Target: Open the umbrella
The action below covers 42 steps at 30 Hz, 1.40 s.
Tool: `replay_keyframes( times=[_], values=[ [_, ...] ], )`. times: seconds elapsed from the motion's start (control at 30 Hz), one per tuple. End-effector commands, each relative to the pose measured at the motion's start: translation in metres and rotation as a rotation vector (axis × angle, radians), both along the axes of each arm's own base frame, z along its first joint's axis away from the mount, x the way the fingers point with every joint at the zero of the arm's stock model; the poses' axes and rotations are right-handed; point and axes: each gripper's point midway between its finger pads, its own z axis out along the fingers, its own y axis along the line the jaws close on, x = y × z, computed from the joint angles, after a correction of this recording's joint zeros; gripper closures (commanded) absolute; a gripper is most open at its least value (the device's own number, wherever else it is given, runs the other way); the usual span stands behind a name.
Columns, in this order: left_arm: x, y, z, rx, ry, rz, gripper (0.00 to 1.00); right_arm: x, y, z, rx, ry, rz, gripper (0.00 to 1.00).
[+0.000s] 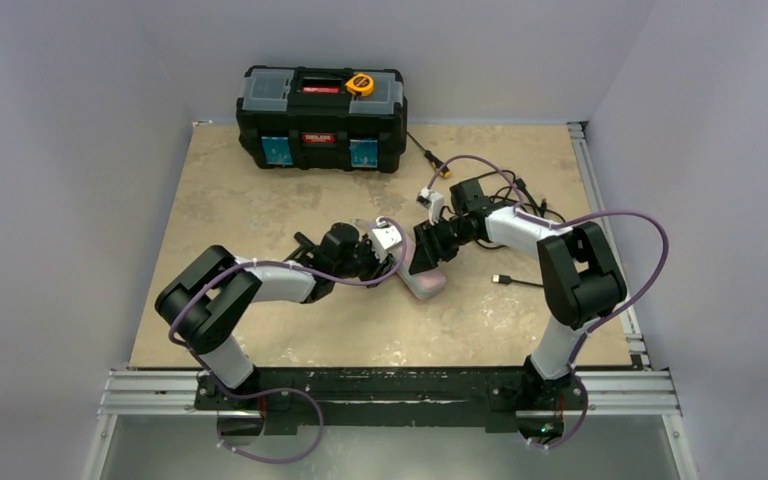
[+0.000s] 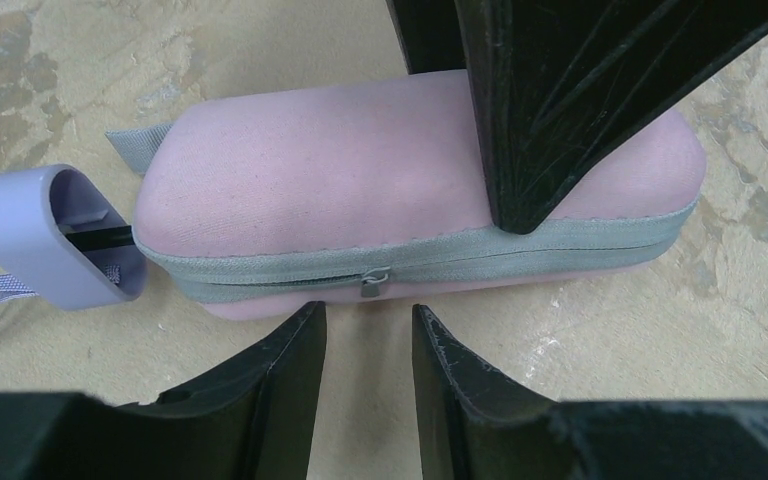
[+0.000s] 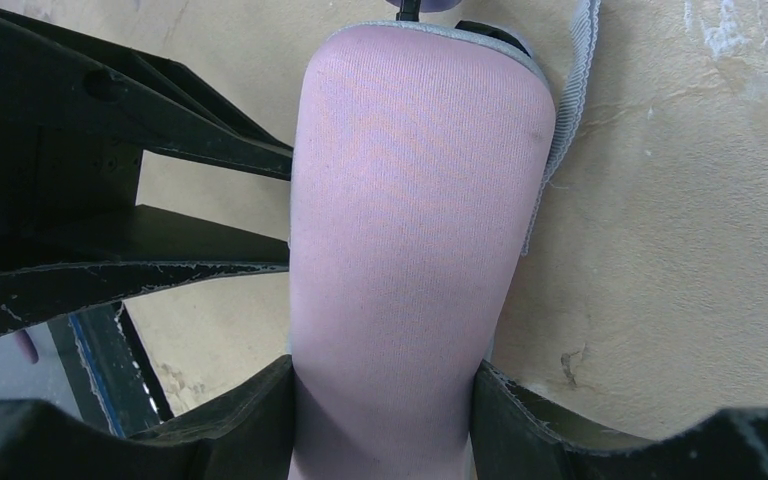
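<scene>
One soft, light-looking umbrella [image 3: 410, 200] is grasped by my right claw [image 3: 385, 420]; my released left claw [image 2: 365, 330] should pinch its zipper pull [image 2: 372, 287].

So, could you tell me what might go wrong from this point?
The left end effector is open just short of the small zipper pull; closing might miss it and pinch fabric. The right end effector clamps only one end of the umbrella, so a tug could twist or slip it.

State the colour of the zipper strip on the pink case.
Zipper strip: grey; shows best in left wrist view.
</scene>
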Motion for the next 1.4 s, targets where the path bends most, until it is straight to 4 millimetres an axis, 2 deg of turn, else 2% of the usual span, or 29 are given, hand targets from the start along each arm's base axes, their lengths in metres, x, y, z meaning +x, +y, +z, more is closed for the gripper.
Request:
replay_keyframes(
  times=[0.0, 0.23, 0.37, 0.5, 0.7, 0.9, 1.13, 1.3, 1.37],
  values=[
    [0.0, -0.022, 0.051, -0.116, -0.1, -0.068, 0.64, -0.013, 0.0, -0.012, -0.042, 0.002, 0.037, 1.0],
    [0.001, -0.022, 0.06, -0.12, -0.107, -0.055, 0.67, -0.011, 0.001, -0.013, -0.055, -0.004, 0.028, 1.0],
    [0.002, -0.025, 0.048, -0.082, -0.107, -0.047, 0.67, -0.014, 0.002, -0.012, -0.044, 0.002, 0.047, 1.0],
    [0.009, -0.008, 0.034, -0.067, -0.061, 0.04, 0.66, -0.018, 0.0, -0.015, -0.037, 0.024, 0.057, 1.0],
    [-0.01, 0.008, 0.022, -0.054, -0.033, -0.036, 0.69, -0.023, -0.004, -0.014, -0.035, 0.015, 0.087, 1.0],
    [-0.007, -0.001, 0.021, -0.053, -0.063, -0.088, 0.69, -0.023, -0.004, -0.014, -0.04, 0.008, 0.112, 1.0],
    [-0.007, -0.017, 0.036, -0.072, -0.093, -0.113, 0.69, -0.021, -0.002, -0.013, -0.034, 0.013, 0.104, 1.0],
    [-0.002, -0.027, 0.035, -0.092, -0.082, -0.117, 0.69, -0.02, -0.002, -0.013, -0.034, 0.013, 0.092, 1.0],
    [-0.003, -0.032, 0.034, -0.096, -0.082, -0.129, 0.72, -0.021, -0.002, -0.014, -0.032, 0.016, 0.086, 1.0]
  ],
)
